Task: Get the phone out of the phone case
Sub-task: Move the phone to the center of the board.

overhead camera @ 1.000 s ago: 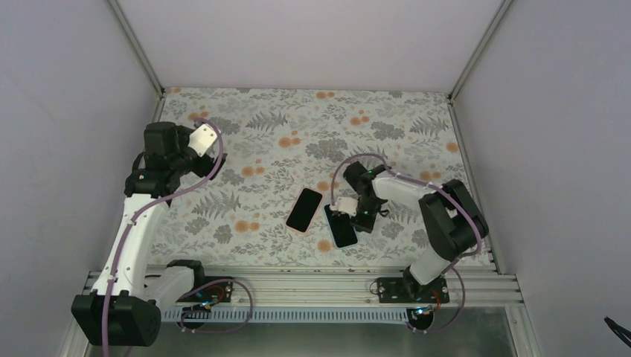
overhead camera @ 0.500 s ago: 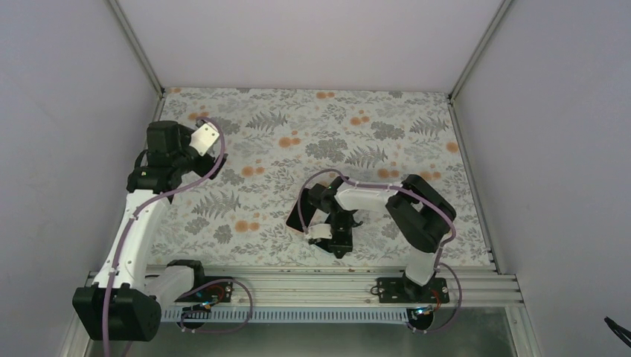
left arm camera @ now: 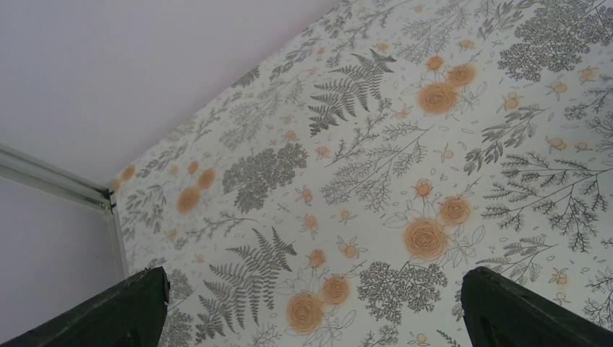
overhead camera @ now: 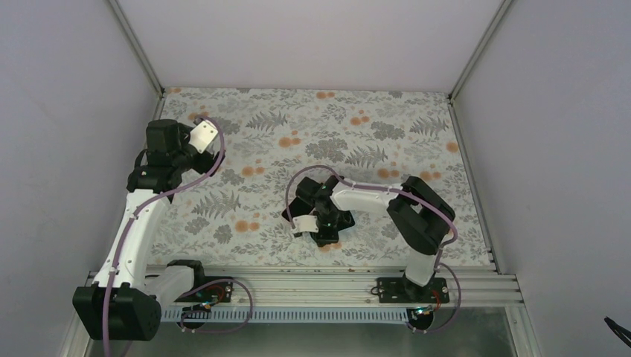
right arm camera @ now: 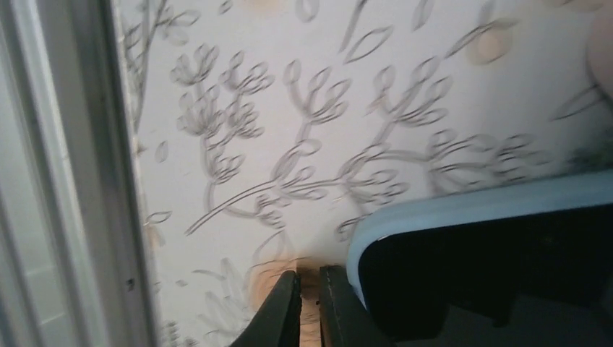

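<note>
In the right wrist view, a light-blue phone case [right arm camera: 470,210] with a dark inside lies flat on the floral table. It sits just right of my right gripper [right arm camera: 309,303], whose fingers are nearly together with nothing between them, over an orange flower. From above, the right gripper [overhead camera: 325,239] and its wrist cover most of the case. A black slab [overhead camera: 291,216] pokes out on the left; I cannot tell whether it is the phone. My left gripper [left arm camera: 311,318] hangs wide open over bare cloth at the far left [overhead camera: 212,152].
The aluminium rail [overhead camera: 298,281] along the near table edge lies close to the right gripper and shows as a grey strip [right arm camera: 65,173] in the right wrist view. White walls enclose the table on three sides.
My right arm has swung left and toward the near edge, over the spot where two dark slabs lay, and now partly hides them. The left arm has barely moved.
</note>
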`<state>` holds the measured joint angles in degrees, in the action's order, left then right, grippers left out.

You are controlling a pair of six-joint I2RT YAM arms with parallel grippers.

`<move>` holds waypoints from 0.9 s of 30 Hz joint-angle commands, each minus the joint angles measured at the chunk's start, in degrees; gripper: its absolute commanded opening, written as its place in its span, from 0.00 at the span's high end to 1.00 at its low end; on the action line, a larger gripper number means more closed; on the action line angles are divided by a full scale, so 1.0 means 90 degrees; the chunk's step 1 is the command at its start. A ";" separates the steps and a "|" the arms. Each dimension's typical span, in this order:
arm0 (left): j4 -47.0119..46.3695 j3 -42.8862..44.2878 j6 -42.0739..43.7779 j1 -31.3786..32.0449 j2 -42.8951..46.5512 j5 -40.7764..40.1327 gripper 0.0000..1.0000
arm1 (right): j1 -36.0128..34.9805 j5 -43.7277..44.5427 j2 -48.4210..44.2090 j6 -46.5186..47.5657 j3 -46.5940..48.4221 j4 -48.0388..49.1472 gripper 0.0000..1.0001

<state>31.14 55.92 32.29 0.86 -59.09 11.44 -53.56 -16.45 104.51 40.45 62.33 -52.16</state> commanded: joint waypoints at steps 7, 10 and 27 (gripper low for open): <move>-0.0137 0.0073 -0.0073 -0.0025 0.0030 -0.0068 0.00 | 0.0216 -0.0348 -0.1066 0.0614 0.0290 -0.0179 0.54; -0.0179 0.0052 -0.0092 -0.0025 -0.0013 0.0014 0.00 | 0.0267 0.0104 -0.1607 0.0749 0.0196 -0.0007 0.04; -0.0212 -0.0047 -0.0322 -0.0027 -0.0064 -0.0027 0.00 | 0.2012 -0.0038 -0.0525 0.1827 0.0564 0.0175 0.00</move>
<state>29.41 55.92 30.39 0.86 -60.10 11.57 -37.23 -12.88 98.32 53.06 65.12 -49.98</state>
